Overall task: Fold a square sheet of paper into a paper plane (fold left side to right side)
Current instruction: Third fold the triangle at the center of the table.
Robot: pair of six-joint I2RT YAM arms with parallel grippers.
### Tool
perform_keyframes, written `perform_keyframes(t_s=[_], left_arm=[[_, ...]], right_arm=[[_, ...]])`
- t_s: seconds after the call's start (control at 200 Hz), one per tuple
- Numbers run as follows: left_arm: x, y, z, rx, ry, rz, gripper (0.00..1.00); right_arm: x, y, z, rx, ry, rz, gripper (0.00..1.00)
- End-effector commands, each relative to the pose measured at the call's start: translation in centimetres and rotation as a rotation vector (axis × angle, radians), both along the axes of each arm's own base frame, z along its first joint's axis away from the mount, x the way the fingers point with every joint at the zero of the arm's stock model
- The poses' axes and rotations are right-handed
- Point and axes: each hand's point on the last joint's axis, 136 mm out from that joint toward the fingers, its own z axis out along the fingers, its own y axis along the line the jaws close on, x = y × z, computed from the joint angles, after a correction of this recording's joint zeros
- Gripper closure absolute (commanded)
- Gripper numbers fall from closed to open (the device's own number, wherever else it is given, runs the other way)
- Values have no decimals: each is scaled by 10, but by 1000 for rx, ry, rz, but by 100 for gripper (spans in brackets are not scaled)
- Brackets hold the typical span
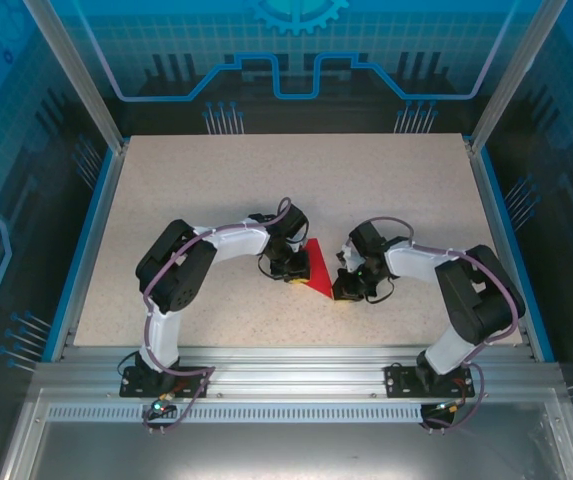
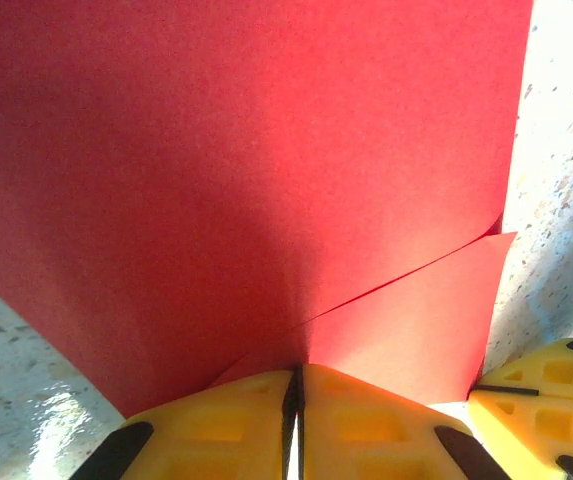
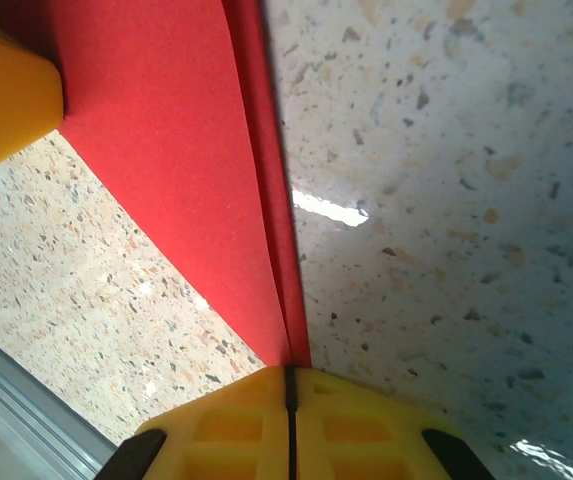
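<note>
Folded sheet of paper (image 1: 318,268) lies on the tabletop (image 1: 296,180), centre, toward the near edge, between the 2 grippers. Left gripper (image 1: 294,272) sits at its left edge, right gripper (image 1: 348,290) at its near-right corner. The paper's edge runs in between each gripper's fingers. In the left wrist view 2 layers overlap, and the right gripper's fingers (image 2: 551,395) lie just beside the paper's corner.

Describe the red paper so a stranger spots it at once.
On the speckled table, look at the middle of its near half. The red paper is a small creased triangle pinched by the left gripper and right gripper; nothing else there is red.
</note>
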Motion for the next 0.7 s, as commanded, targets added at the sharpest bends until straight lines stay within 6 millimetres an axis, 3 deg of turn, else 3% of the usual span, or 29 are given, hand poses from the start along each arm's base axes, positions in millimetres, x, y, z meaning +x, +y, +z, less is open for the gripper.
perform_keyframes(t_s=[0.0,0.12,0.285,0.475,0.6,0.695], left_arm=[[0,41,-36,164,11,40,83],[6,33,0,65,-48,46,73],[11,52,39,8,-109,106,55],[9,75,51,-37,-122,197,46],[9,69,53,-108,-113,218,44],[11,61,51,-148,-103,226,44]], right_arm=[[-27,-25,-18,-98,116,-8,93],[-24,-20,-20,-74,114,-8,93],[-12,1,2,54,49,8,92],[9,0,42,56,-124,45,78],[21,2,58,55,-204,81,58],[35,9,64,72,-252,104,49]])
